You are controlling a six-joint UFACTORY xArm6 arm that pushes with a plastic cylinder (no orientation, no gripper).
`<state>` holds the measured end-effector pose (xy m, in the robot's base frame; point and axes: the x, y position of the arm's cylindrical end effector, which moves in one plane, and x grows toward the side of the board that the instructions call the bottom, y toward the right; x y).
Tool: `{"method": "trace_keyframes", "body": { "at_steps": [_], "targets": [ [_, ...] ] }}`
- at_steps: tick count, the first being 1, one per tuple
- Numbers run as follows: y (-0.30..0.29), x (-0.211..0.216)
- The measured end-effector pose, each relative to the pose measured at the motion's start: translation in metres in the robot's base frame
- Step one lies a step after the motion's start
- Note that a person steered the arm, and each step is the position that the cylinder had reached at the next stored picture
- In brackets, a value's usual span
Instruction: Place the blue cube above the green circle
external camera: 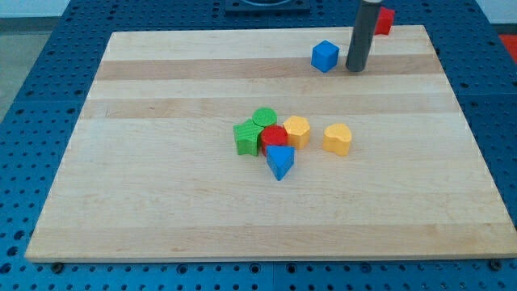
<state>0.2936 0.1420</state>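
The blue cube [325, 56] sits near the view's top, right of centre, on the wooden board [161, 202]. My tip [356, 69] rests on the board just to the cube's right, with a small gap between them. The green circle [264, 118] lies at the top of a cluster near the board's middle, well below and left of the blue cube. It touches a green star-like block [246, 137] and a red round block [274, 137].
A yellow block [297, 130] and a blue triangular block [280, 162] complete the cluster. Another yellow block [338, 139] lies apart to its right. A red block [384, 20] sits at the board's top edge, partly behind the rod.
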Motion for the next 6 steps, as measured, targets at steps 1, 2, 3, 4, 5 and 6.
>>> {"method": "trace_keyframes", "body": {
  "at_steps": [1,2,3,4,5,6],
  "targets": [
    [-0.023,-0.009],
    [-0.047,-0.018],
    [-0.067,-0.022],
    [-0.089,-0.026],
    [-0.107,-0.034],
    [-0.106,-0.028]
  ]
}}
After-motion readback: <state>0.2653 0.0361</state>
